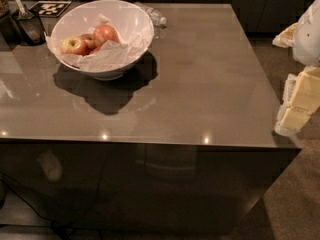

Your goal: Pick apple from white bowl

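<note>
Table [200,84] edge, far right: the gripper [298,100] hangs, fully open. Grabbing the apple [105,34] in the white bowl [141,15] may snag paper [107,58].

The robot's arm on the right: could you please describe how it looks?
The arm has a smooth, rounded white shell with a tan patch. Below it, at the view's right edge, the gripper is blocky, cream-yellow with whitish edging. No cables or markings show.
</note>
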Robot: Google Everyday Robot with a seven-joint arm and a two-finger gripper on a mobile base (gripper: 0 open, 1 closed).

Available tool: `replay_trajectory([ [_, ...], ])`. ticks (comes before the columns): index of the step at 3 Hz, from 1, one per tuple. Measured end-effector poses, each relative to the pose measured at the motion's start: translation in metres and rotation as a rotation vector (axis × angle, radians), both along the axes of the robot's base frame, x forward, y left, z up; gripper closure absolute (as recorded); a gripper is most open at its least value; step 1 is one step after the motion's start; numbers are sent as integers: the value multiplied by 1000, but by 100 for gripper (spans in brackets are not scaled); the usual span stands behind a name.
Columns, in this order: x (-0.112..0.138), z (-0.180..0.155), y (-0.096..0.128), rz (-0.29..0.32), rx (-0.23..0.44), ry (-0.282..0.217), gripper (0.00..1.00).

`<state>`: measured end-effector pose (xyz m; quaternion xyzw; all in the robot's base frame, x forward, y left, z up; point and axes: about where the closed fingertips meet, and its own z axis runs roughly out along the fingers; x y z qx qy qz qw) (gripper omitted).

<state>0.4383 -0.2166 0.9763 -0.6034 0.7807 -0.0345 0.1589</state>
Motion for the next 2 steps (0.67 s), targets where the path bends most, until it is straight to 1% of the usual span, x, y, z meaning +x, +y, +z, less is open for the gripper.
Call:
replay_trajectory([
  [1, 3, 3, 1, 2, -5, -7, 0],
  [2, 43, 19, 19, 47, -50, 8, 0],
])
